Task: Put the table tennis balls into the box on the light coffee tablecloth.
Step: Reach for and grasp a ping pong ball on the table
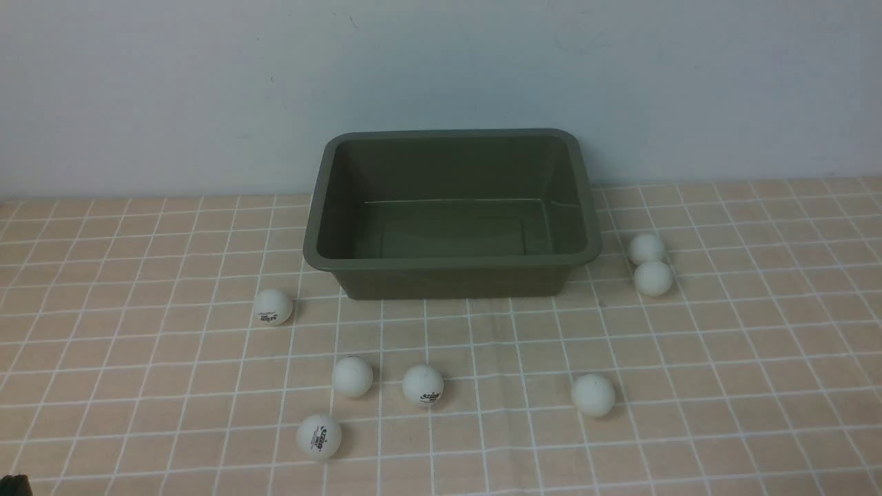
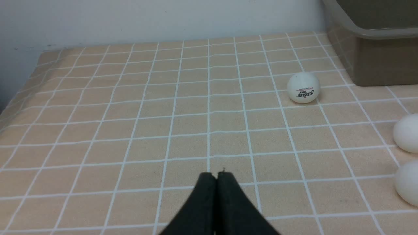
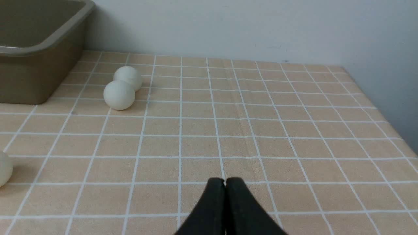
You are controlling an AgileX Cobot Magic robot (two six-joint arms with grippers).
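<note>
**Seven loose balls, two closed grippers: expect rolling**

Your left gripper (image 2: pixel 216 174) sits over bare light coffee tablecloth (image 2: pixel 130 130) with its jaws pressed together and nothing between them. Your right gripper (image 3: pixel 225 180) is the same: closed and empty.

All seven table tennis balls (image 1: pixel 422 384) lie on the cloth outside the box (image 1: pixel 451 262), which is empty. Four are spread off its left front, one (image 1: pixel 592 395) off its right front, and a pair (image 1: pixel 652 278) sits just beside its right end.

The likely failure is a ball rolling away. If you come down with the jaws together, or off-centre, the fingers will probably push the ball instead of catching it. The pair appears to touch, so taking one may send the other toward the table's right edge. A release from high up could bounce a ball back out.

The box stands upright with its opening facing up. Its long axis runs left to right, parallel to the wall (image 1: pixel 207 83), with a long side toward you.
</note>
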